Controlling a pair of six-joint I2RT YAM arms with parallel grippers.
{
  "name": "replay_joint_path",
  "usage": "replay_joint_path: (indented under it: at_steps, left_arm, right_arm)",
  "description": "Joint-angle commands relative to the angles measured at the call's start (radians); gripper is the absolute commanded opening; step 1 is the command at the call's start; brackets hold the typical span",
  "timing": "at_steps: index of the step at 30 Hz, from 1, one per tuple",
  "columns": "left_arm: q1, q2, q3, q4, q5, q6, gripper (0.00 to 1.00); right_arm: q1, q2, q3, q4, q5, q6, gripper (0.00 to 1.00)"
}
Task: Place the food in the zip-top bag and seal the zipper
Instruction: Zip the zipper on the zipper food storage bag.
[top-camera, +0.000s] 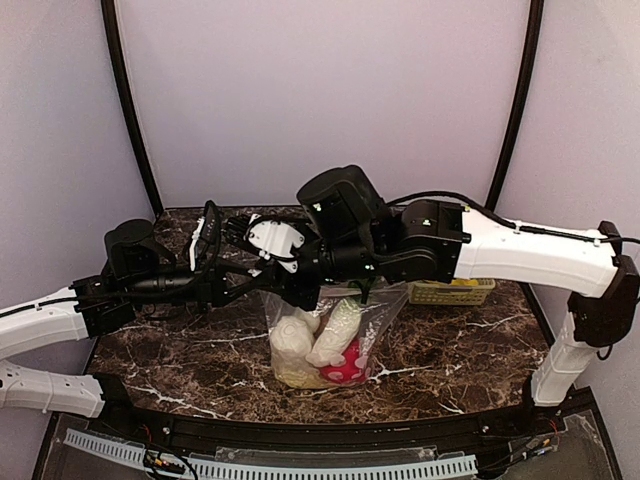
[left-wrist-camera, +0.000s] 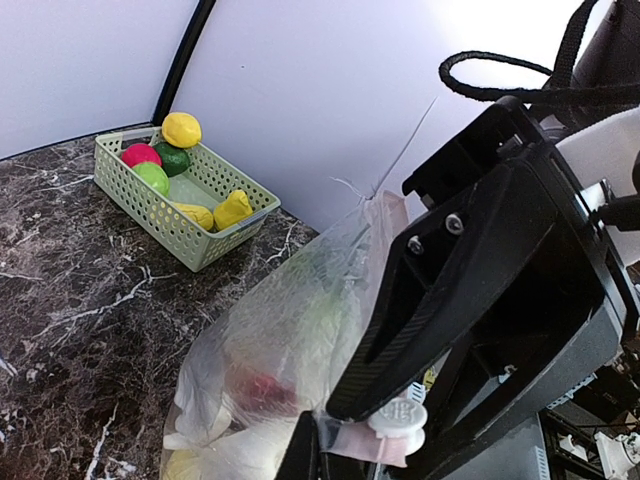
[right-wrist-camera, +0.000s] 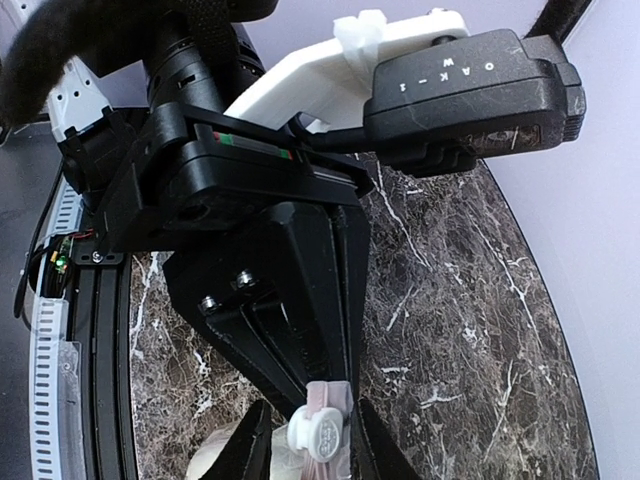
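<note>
The zip-top bag (top-camera: 382, 318) hangs upright over the marble table, its bottom resting on the table. Inside it lie food pieces: a pale lumpy one (top-camera: 291, 338), a white radish (top-camera: 336, 333) and a red spotted one (top-camera: 346, 373). My left gripper (top-camera: 300, 292) is shut on the pink-white zipper strip (left-wrist-camera: 365, 440) at the bag's mouth. My right gripper (right-wrist-camera: 315, 447) is open, one finger on each side of the white slider tab (right-wrist-camera: 322, 432), with a small gap on one side. In the left wrist view the bag (left-wrist-camera: 290, 330) shows the red piece through the plastic.
A light green mesh basket (top-camera: 452, 293) stands behind the bag to the right, also in the left wrist view (left-wrist-camera: 180, 225). It holds yellow, red and green toy foods (left-wrist-camera: 182, 130). The two arms cross closely above the table's middle.
</note>
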Motion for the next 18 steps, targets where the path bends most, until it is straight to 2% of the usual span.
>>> replay_joint_path:
  at_steps: [1, 11, 13, 14, 15, 17, 18]
  left_arm:
    - [0.003, -0.018, 0.027, -0.015, 0.019, -0.010, 0.01]
    - [0.002, -0.029, 0.021, -0.022, 0.023, -0.004, 0.01]
    - [0.002, -0.030, 0.018, -0.014, 0.053, 0.010, 0.02]
    - [0.003, -0.033, 0.017, -0.012, 0.073, 0.024, 0.05]
    - [0.003, -0.034, 0.017, -0.011, 0.081, 0.031, 0.15]
    - [0.003, -0.039, 0.020, -0.012, 0.102, 0.055, 0.26]
    - [0.003, -0.040, 0.022, -0.016, 0.115, 0.069, 0.28]
  right_arm:
    - [0.025, 0.017, 0.022, 0.025, 0.112, -0.023, 0.26]
    - [0.035, -0.009, -0.001, 0.072, 0.183, -0.039, 0.00]
    - [0.035, -0.012, -0.001, 0.072, 0.173, -0.035, 0.00]
    - [0.034, -0.017, 0.000, 0.071, 0.160, -0.033, 0.00]
    - [0.029, -0.019, 0.001, 0.067, 0.136, -0.028, 0.00]
    - [0.011, -0.027, 0.010, 0.050, 0.062, -0.005, 0.00]
    - [-0.001, -0.029, 0.013, 0.041, 0.021, 0.008, 0.00]
